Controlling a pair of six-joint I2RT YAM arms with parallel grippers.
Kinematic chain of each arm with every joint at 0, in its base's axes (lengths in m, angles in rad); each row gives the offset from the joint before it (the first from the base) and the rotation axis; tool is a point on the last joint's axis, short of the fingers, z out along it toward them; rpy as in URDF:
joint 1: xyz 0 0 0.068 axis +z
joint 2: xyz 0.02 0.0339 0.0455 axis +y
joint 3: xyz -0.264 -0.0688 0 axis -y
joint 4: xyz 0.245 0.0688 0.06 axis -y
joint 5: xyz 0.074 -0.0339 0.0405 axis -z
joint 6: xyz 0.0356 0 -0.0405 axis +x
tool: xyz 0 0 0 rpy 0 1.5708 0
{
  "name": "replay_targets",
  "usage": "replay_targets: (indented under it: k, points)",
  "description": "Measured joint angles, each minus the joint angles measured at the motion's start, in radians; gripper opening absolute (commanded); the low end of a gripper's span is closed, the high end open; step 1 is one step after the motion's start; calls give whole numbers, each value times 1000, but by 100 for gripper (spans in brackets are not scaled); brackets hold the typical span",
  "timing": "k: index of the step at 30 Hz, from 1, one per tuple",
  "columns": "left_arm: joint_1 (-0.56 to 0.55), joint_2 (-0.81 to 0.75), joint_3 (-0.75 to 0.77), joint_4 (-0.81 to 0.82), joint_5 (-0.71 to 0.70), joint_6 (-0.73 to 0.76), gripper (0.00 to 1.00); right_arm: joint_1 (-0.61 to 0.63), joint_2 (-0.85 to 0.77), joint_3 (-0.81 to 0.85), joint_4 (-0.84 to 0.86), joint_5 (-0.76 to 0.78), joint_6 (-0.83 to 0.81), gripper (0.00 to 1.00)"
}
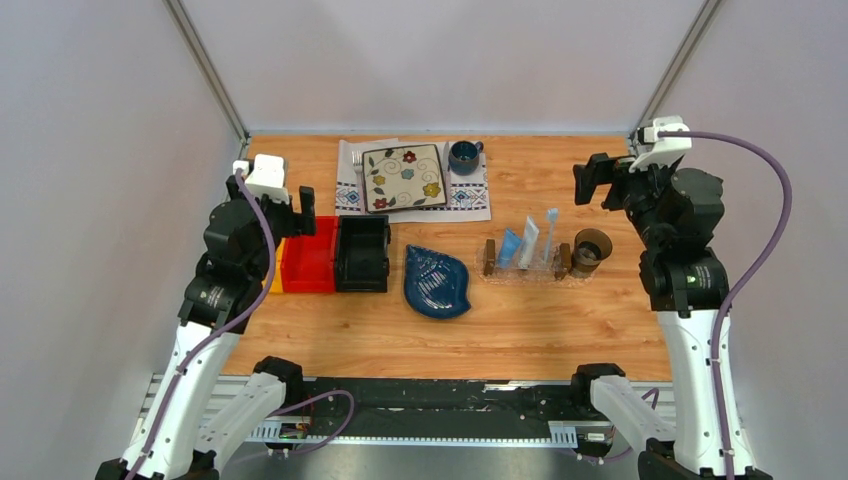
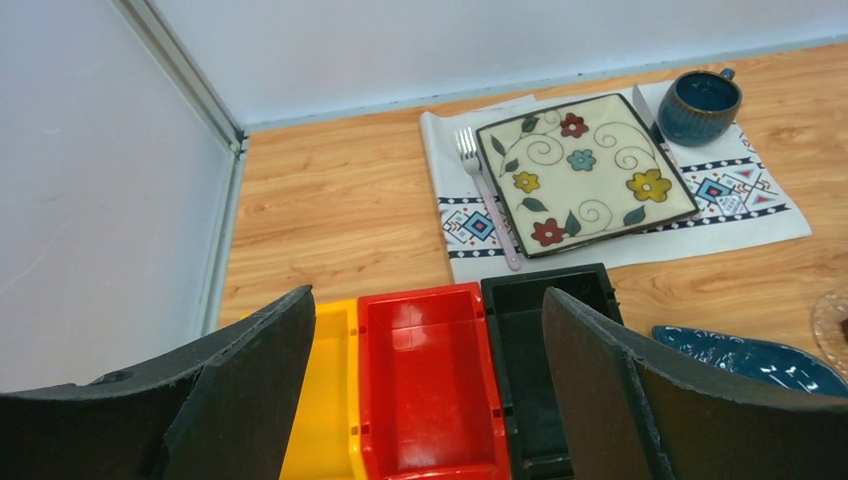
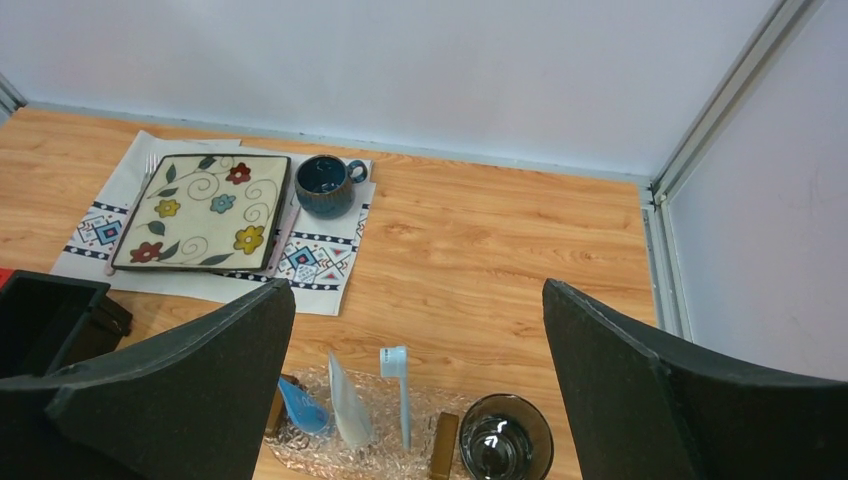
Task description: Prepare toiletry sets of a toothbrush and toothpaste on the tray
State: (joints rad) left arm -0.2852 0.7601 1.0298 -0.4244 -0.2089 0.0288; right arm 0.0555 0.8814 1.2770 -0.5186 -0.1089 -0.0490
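Note:
The clear tray (image 1: 495,277) with a brown block at each end sits right of centre; it also shows in the right wrist view (image 3: 375,462). In it lie a light blue toothpaste tube (image 1: 509,247) (image 3: 302,409), a white-grey toothpaste tube (image 1: 528,243) (image 3: 348,404) and a pale blue toothbrush (image 1: 549,234) (image 3: 400,392). My right gripper (image 1: 594,182) (image 3: 415,385) is open and empty, raised above and right of the tray. My left gripper (image 1: 268,205) (image 2: 430,400) is open and empty above the red bin (image 1: 309,257) (image 2: 428,385).
A yellow bin (image 2: 322,405) and a black bin (image 1: 361,253) flank the red one. A dark blue leaf dish (image 1: 437,281) lies mid-table. A dark glass cup (image 1: 589,250) stands right of the tray. A flowered plate (image 1: 403,177), fork (image 2: 486,195) and blue mug (image 1: 464,156) sit on a mat at the back.

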Motion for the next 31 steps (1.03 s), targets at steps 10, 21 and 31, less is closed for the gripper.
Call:
replay_targets:
  k: [10, 21, 31]
  points:
    - [4, -12, -36, 57, 29, -1, 90, -11, 28, -92, 29, 27, 0, 100]
    - [5, -7, -55, 70, 58, -2, 89, -11, 9, -98, 27, 29, 0, 100]
    - [5, -17, -64, 72, 61, -5, 89, -11, -18, -98, 27, 25, 0, 100]
